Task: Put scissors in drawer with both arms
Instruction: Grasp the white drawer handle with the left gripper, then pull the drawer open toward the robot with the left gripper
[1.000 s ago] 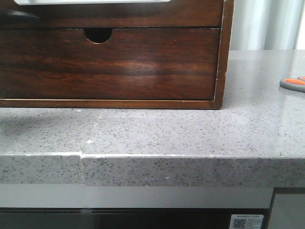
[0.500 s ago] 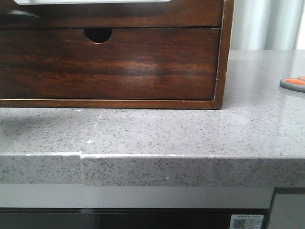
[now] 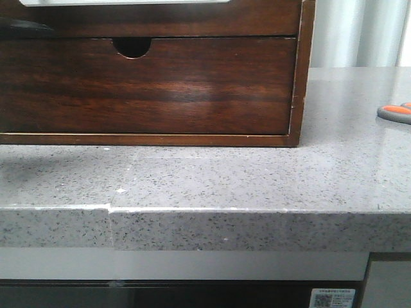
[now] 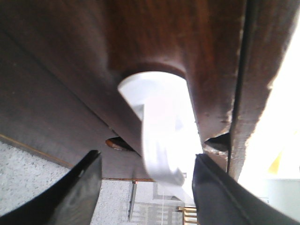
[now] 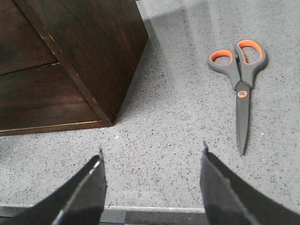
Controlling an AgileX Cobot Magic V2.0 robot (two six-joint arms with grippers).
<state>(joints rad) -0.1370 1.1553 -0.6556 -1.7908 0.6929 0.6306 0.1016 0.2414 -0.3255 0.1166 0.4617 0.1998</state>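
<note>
Soft daylight lit the counter [image 3: 212, 173]. A pale sheen glared on the box [image 3: 192, 90] front. The left wrist view was blurred, blown out white at one edge.

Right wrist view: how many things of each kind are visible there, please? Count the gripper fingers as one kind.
Scissors: 1, the scissors, closed, flat on the countertop
Wooden box: 1, the wooden box
Countertop: 1
Gripper fingers: 2, both of the right gripper, standing apart with nothing between them
Total: 5
</note>
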